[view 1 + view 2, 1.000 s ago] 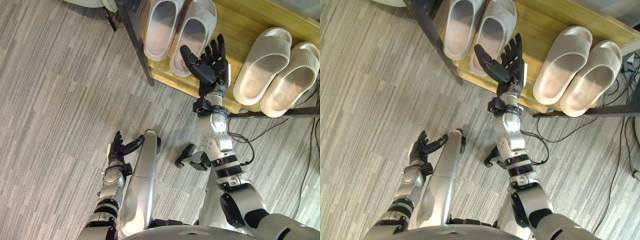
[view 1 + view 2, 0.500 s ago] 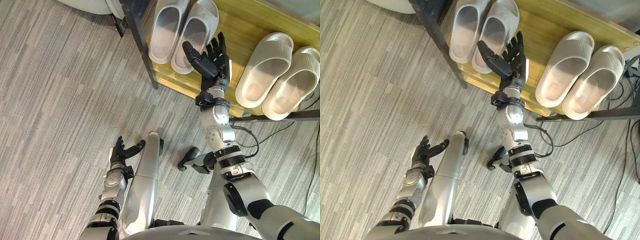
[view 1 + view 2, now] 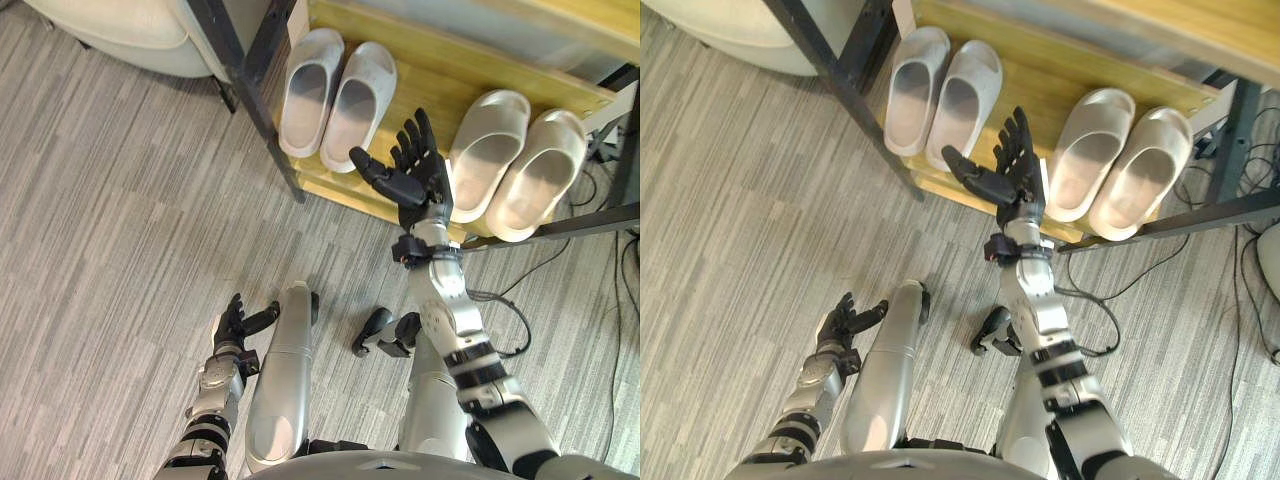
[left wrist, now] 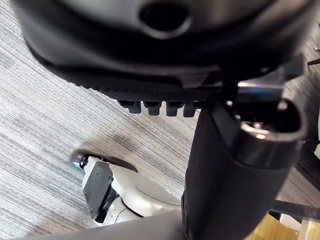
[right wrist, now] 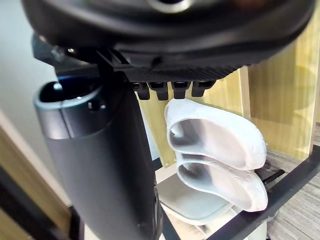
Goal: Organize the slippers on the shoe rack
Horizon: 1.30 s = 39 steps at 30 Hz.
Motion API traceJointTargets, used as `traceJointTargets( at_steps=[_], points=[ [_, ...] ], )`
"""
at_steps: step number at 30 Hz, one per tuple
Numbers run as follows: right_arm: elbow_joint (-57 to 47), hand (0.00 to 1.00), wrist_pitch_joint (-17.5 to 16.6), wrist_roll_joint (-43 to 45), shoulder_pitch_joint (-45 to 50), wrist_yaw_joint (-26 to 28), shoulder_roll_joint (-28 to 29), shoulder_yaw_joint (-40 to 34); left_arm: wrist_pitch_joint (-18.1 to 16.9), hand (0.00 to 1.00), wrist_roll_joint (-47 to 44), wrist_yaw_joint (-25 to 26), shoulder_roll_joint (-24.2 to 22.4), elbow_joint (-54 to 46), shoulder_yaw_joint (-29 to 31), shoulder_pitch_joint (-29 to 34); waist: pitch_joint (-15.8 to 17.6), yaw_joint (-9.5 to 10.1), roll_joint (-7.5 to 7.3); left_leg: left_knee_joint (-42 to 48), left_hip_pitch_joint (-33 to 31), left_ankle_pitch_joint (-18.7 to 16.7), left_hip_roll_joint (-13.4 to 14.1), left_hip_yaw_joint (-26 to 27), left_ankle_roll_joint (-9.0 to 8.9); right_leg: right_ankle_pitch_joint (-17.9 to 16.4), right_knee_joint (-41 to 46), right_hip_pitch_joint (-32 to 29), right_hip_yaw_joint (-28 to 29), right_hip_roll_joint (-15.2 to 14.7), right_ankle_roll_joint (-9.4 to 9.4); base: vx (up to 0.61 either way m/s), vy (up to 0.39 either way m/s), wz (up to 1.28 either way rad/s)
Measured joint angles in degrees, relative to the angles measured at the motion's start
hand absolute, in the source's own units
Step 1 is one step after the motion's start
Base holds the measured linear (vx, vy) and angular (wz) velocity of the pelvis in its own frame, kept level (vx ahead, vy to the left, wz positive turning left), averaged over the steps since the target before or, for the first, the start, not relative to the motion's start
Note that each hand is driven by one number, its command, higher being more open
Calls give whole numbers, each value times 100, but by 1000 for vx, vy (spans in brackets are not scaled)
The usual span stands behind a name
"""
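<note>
shoe rack (image 3: 440,70) cut off at top; right hand (image 3: 418,182) splayed, empty, between left slippers (image 3: 308,92) and right slippers (image 3: 487,140); left hand (image 3: 231,324) slack, low over floor (image 3: 110,210).

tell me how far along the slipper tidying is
Done, it seems: the left pair of slippers and the right pair of slippers each sit side by side on the wooden shelf. In hand: nothing; the right hand hovers open between the pairs, and the left hand hangs open near the floor. Left: probably little, perhaps a final straightening.

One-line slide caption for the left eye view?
Right robot hand open before shoe rack, between left slipper pair and right slipper pair.
</note>
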Motion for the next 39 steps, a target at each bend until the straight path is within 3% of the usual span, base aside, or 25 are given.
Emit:
traceJointTargets(
  at_steps=[5, 7, 12, 15, 19, 26, 33, 39],
  points=[
    [-394, 100, -3, -547, 1038, 322, -6, 269, 17, 100, 47, -9, 47, 145, -118, 280, -413, -179, -136, -854, 926, 155, 16, 154, 5, 200, -766, 814, -55, 100, 118, 109, 6, -3],
    [-410, 100, 5, -1115, 1612, 488, -97, 403, 10, 100, 178, -98, 85, 282, -474, 308, -618, -255, -172, -1531, 1531, 362, -17, 211, 30, 411, -1398, 1364, -111, 183, 204, 117, 18, 1],
    [148, 100, 15, -1929, 2109, 745, -317, 471, 14, 100, 496, -234, 67, 581, -1025, 270, -848, -428, -213, -2784, 2411, 863, -113, 341, 103, 919, -2510, 2072, -135, 319, 325, 71, 60, -2],
    [919, 100, 120, -2411, 2255, 780, -405, 393, 29, 100, 642, -231, 64, 765, -1160, 284, -907, -522, -183, -3546, 2931, 1197, -136, 443, 136, 1274, -3220, 2492, -130, 443, 397, 57, 83, -10],
    [1935, 100, 301, -2797, 2620, 888, -465, 206, 92, 100, 764, -213, 26, 909, -1236, 564, -1139, -585, 32, -4746, 3680, 1718, -137, 625, 159, 1845, -4356, 3075, -84, 694, 486, 61, 56, -15],
    [3243, 100, 452, -3087, 2610, 845, -433, -163, 123, 100, 931, -198, -63, 922, -1366, 749, -1382, -612, 303, -5389, 4267, 1972, -144, 654, 113, 2417, -5470, 3815, -92, 950, 557, 6, 9, -3],
    [4264, 100, 578, -3075, 2359, 558, -288, -555, 101, 100, 924, -140, -51, 602, -1669, 906, -1403, -620, 287, -5590, 4495, 2084, -207, 651, 129, 2926, -6351, 4315, -97, 1093, 554, -40, 20, -1],
    [4896, 100, 674, -2986, 2163, 396, -177, -838, 102, 100, 923, -198, 10, 234, -2498, 859, -1438, -665, 327, -5751, 4572, 2165, -278, 630, 211, 3070, -6566, 4401, -100, 1112, 550, -32, 23, 0]
  ],
)
